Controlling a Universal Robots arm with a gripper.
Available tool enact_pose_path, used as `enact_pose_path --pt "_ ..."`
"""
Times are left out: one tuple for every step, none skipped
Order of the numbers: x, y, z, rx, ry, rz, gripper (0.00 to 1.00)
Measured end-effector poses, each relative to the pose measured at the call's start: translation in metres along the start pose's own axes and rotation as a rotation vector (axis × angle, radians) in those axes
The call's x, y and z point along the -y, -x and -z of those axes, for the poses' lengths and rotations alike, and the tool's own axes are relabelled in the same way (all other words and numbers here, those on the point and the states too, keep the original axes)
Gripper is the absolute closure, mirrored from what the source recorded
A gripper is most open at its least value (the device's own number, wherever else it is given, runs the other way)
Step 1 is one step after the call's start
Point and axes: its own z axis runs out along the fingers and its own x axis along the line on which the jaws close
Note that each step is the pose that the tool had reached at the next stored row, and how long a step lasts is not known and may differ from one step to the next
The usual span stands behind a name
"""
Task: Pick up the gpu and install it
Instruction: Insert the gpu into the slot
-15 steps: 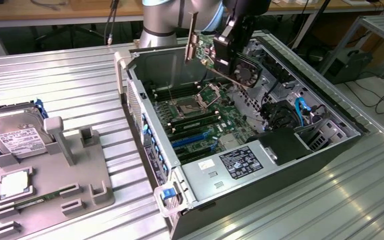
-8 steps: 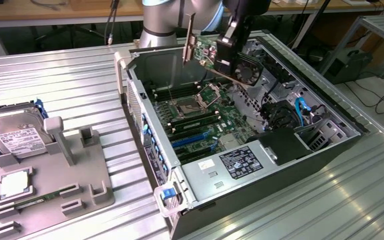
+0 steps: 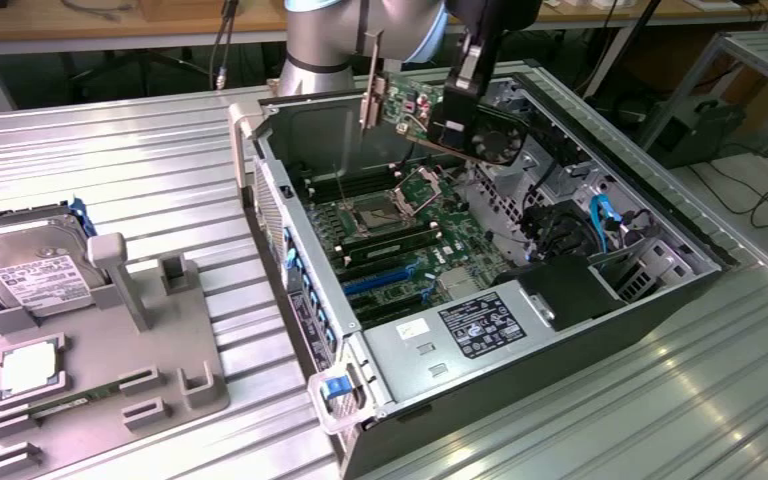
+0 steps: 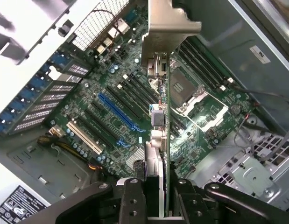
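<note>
My fingers [image 4: 130,200] are pinched tight on the gpu [image 4: 165,116], one dark pad on each side of the black fan section and the thin green board, which the wrist view shows edge-on. Its pale metal bracket [image 4: 170,18] sits at the end farthest from my gripper [image 4: 156,205]. In the exterior view my gripper [image 3: 454,125] holds the gpu [image 3: 411,105] aloft over the far end of the open computer case [image 3: 651,215], with the bracket [image 3: 372,95] hanging toward the exterior view's left. The card is clear of the motherboard [image 4: 111,112] beneath it, where a long blue slot [image 4: 117,112] runs among black ones and the processor socket [image 4: 191,98] lies open just beside the card's line. Well apart from the case, at the exterior view's left, a silver hard drive [image 3: 31,265] rests on a grey parts fixture [image 3: 131,350]. Both stand on the ribbed metal table [image 3: 131,170].
</note>
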Motion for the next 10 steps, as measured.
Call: enact_pose_path --pt "0.0 0.0 0.0 0.001 0.0005 0.019 0.72" --pt "0.0 0.0 0.0 0.0019 0.001 0.035 0.72" --pt "0.0 0.0 0.0 0.0029 0.0015 0.055 0.72" --pt "0.0 0.0 0.0 0.0038 0.0019 0.072 0.72" --pt "0.0 0.0 0.0 0.0048 0.0024 0.09 0.72" --pt "0.0 0.0 0.0 0.0058 0.003 0.11 0.72" --pt "0.0 0.0 0.0 0.0068 0.0035 0.128 0.72" --pt "0.0 0.0 0.0 0.0077 0.0039 0.146 0.72" --pt "0.0 0.0 0.0 0.0087 0.0044 0.164 0.72" --pt "0.0 0.0 0.0 0.0095 0.0048 0.181 0.72"
